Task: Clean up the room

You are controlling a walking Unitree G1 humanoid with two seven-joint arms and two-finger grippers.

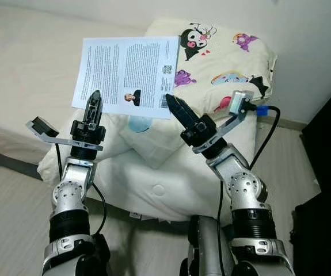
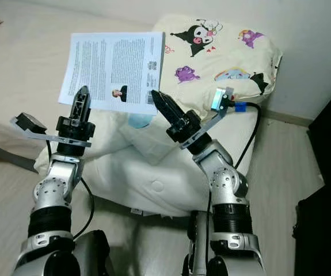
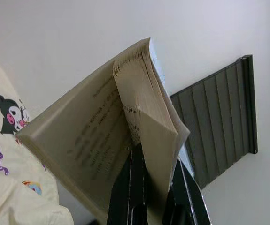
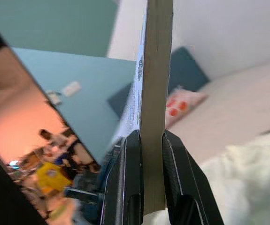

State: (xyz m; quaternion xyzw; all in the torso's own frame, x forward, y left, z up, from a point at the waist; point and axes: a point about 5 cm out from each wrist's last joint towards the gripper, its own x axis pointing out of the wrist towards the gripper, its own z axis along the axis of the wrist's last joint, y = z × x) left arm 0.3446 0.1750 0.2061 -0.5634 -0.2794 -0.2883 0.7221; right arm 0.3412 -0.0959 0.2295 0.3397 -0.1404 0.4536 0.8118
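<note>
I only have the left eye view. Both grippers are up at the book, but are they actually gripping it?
Observer: Yes. The right wrist view has the right gripper clamped across the book's closed edge.
Operator: And the left?
Observer: The left gripper pinches only a section of pages; the rest fan open beside it.
Operator: Anything on the underside?
Observer: The cover facing down is teal, with a colourful picture.

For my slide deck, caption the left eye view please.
Both grippers, left and right, hold a book above the cartoon-print pillow.
</note>
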